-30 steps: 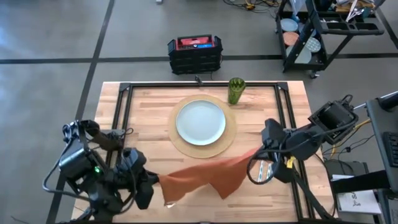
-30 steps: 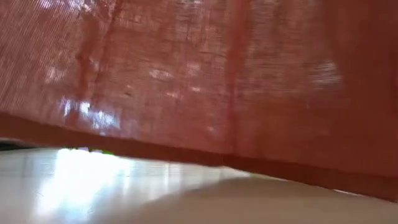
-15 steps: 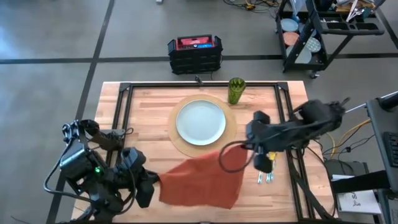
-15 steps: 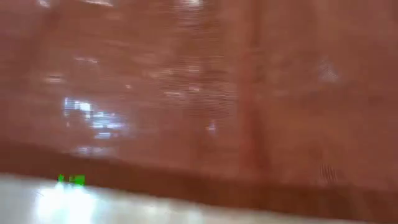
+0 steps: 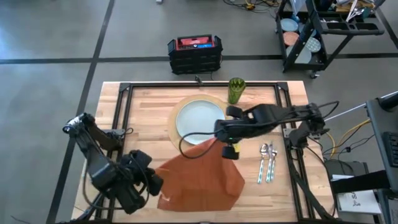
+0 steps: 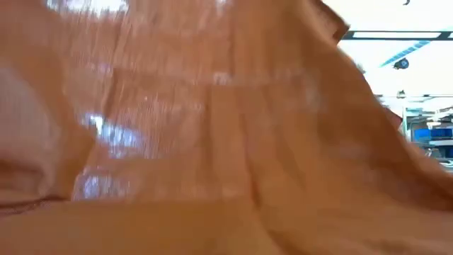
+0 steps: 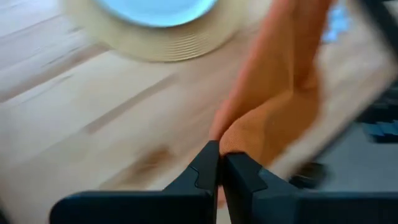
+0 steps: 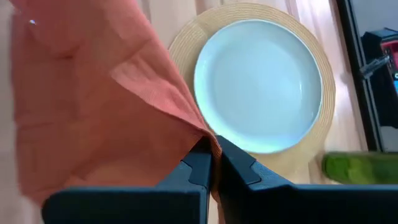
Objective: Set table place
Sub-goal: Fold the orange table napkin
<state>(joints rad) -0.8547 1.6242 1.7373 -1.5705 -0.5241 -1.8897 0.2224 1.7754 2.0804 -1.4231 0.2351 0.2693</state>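
Note:
The orange napkin [image 5: 202,180] lies on the table [image 5: 143,124] near its front edge, below the pale plate [image 5: 199,119] on the round placemat [image 5: 231,134]. It also fills the low view [image 6: 212,142]. My left gripper [image 5: 155,182] is shut on its left end. My right gripper [image 5: 217,135] is shut on a raised corner by the plate's near edge. The green cup [image 5: 236,90] stands behind the placemat. Silver cutlery [image 5: 267,163] lies at the right. My left gripper pinches the napkin's left corner [image 7: 239,142] between its two shut fingers, coming in low from the table's left. My right gripper pinches a far corner of the napkin [image 8: 200,132] between its fingertips, lifted off the table; the cloth slopes down from there to its near part [image 5: 199,190] on the wood.
A black-and-red box [image 5: 194,53] sits on the floor behind the table. A black cart [image 5: 323,31] with dishes stands at the far right. The table's black frame bars [image 5: 291,155] run along its sides.
My right gripper has carried its napkin corner toward the table's left and far edge, from beside the cutlery up to the plate's near edge. The napkin's right part has come over toward the left, and the cutlery now lies uncovered. The left end has stayed in place.

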